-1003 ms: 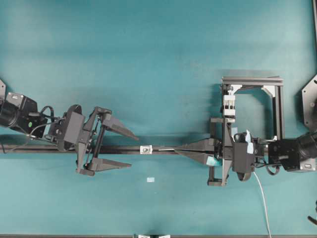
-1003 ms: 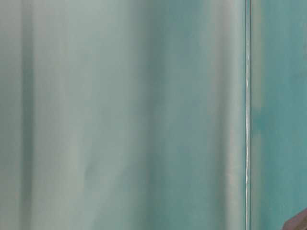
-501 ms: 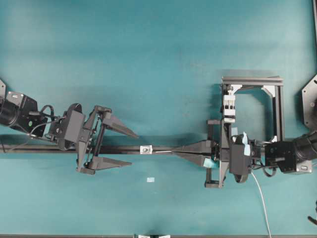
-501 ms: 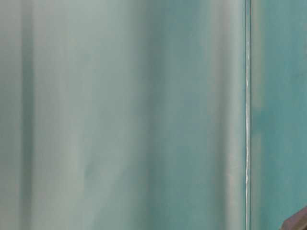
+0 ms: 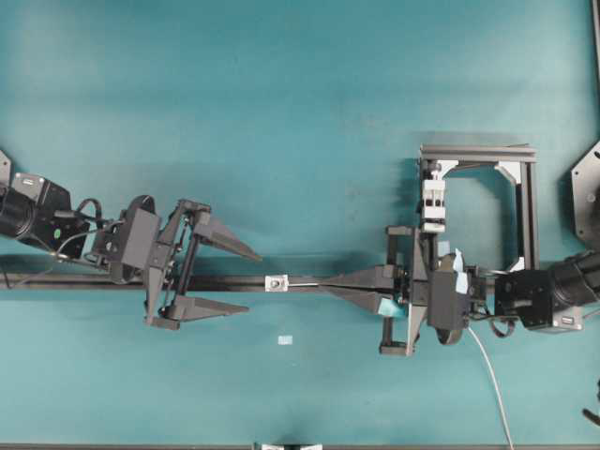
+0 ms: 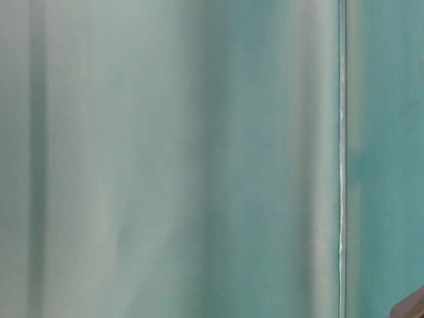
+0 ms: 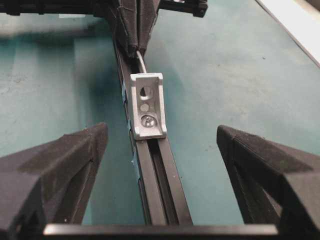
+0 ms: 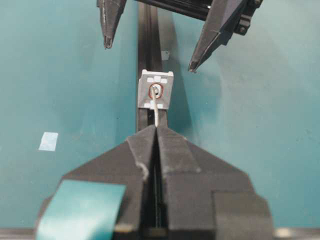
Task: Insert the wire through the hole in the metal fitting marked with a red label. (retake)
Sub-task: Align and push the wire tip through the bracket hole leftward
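The silvery metal fitting (image 5: 276,282) is bolted on a black rail (image 5: 234,282); it also shows in the left wrist view (image 7: 148,105) and the right wrist view (image 8: 157,96). My right gripper (image 5: 328,283) is shut on the pale wire (image 8: 156,116), just right of the fitting. The wire's tip sits in the red-ringed hole (image 8: 156,90). From the far side the wire (image 7: 141,63) reaches the fitting's back. My left gripper (image 5: 251,281) is open, its jaws astride the rail left of the fitting.
A small pale tag (image 5: 285,339) lies on the teal table in front of the rail. A black frame (image 5: 478,202) with a white part stands at the back right. The table-level view shows only blurred teal.
My right gripper has moved left along the rail towards the fitting, carrying the wire's tip to the hole. The left gripper has stayed put.
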{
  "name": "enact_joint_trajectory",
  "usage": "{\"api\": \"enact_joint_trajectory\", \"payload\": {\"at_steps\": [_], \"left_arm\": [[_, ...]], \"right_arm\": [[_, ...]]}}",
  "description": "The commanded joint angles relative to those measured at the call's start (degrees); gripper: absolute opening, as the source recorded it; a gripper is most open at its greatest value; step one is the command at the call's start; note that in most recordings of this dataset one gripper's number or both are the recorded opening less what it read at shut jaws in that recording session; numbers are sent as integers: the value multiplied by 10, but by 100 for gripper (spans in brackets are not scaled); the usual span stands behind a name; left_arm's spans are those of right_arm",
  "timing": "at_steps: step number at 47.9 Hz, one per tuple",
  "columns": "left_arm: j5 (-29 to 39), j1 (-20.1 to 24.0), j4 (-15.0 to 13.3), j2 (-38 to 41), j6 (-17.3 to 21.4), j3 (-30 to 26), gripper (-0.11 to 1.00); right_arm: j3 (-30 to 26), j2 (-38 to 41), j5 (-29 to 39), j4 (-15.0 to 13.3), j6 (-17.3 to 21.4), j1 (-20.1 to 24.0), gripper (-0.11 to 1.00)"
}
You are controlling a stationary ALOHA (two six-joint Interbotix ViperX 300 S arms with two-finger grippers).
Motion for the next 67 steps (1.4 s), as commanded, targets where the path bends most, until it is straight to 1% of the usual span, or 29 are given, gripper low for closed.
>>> {"api": "enact_joint_trajectory", "payload": {"at_steps": [1, 16, 46, 54, 60, 67], "left_arm": [[-3, 3, -2, -11, -1, -2, 49], [-3, 3, -2, -11, -1, -2, 49], [4, 3, -2, -12, 0, -3, 48], [4, 3, -2, -15, 0, -5, 48], [12, 4, -2, -24, 0, -4, 48], [46, 6, -2, -33, 0, -8, 48]], "right_arm": [[-4, -6, 3, 3, -1, -4, 2], [-17, -6, 27, 3, -6, -11, 2], [-54, 14, 39, 2, -15, -24, 2], [-59, 14, 39, 1, -25, -25, 2], [-63, 14, 40, 1, -27, -26, 2], [-65, 14, 48, 1, -27, -30, 2]]}}
